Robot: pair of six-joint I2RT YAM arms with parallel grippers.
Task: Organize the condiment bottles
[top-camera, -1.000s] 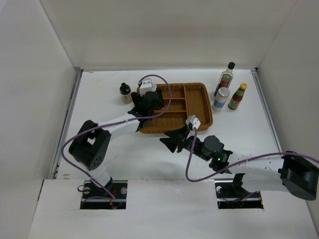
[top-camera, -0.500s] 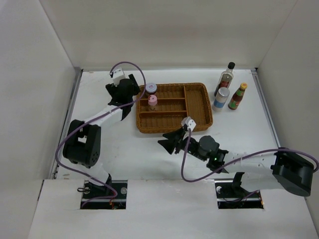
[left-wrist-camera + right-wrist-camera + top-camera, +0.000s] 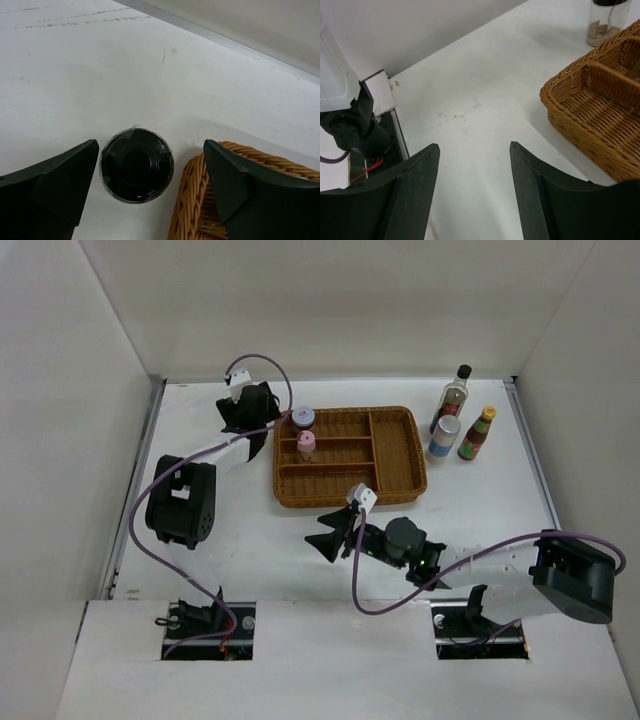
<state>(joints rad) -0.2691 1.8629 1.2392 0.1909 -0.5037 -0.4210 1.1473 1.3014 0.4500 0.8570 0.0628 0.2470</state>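
The short black-capped bottle point(image 3: 136, 165) stands on the table just left of the wicker basket point(image 3: 192, 200). My left gripper point(image 3: 150, 145) is open above it, one finger on each side of the cap; it hides the bottle in the top view point(image 3: 251, 416). The pale-lidded jar point(image 3: 303, 418) and the pink-lidded jar point(image 3: 307, 442) stand in the basket's point(image 3: 400, 455) left compartments. The tall clear black-capped bottle point(image 3: 455, 395), the silver-lidded blue-white jar point(image 3: 444, 437) and the red sauce bottle point(image 3: 478, 433) stand right of the basket. My right gripper point(image 3: 330, 537) is open and empty over bare table point(image 3: 474, 145).
White walls close the table on three sides. The basket's near corner point(image 3: 600, 95) lies right of my right gripper. A bottle base with brown contents point(image 3: 606, 22) shows beyond it. The left arm's base point(image 3: 239, 623) stands at the near left.
My left gripper has left the basket and moved left and back over the short black-capped bottle, uncovering two jars in the basket. My right gripper has shifted left and nearer.
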